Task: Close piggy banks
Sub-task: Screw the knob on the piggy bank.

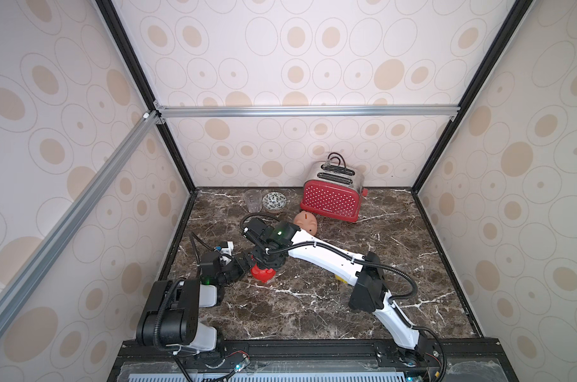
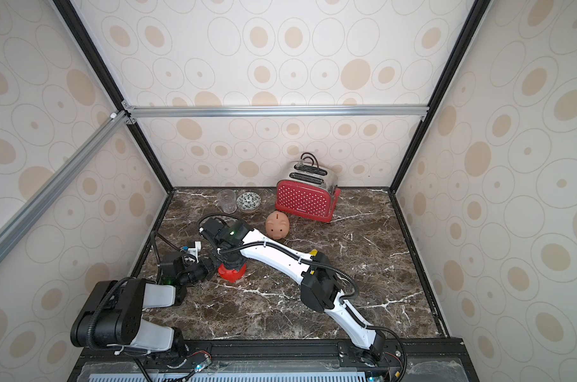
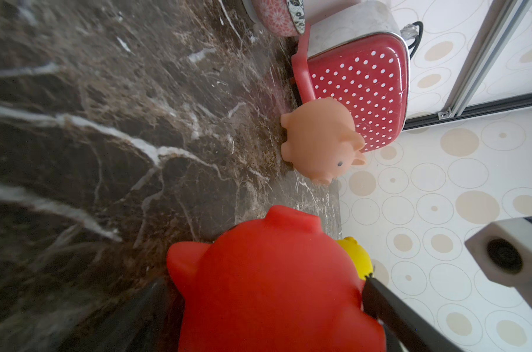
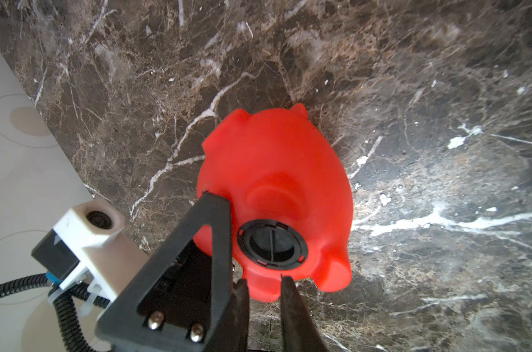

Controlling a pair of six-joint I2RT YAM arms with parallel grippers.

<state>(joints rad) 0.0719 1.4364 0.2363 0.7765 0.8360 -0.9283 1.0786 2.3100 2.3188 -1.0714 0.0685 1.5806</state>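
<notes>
Plug [image 4: 272,248] in red pig [image 4: 277,183]: rt wrist only.

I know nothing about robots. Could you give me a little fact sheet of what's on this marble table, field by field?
Red piggy bank: lying belly-up, black plug sitting in its belly hole
Pale pink piggy bank: upright, in front of the toaster
Yellow piggy bank: mostly hidden, only a small part shows
Left gripper: jaws spread either side of the red piggy bank; grip unclear
Right gripper: above the red belly, jaws slightly parted
Back edge: clear glass, patterned bowl
</notes>
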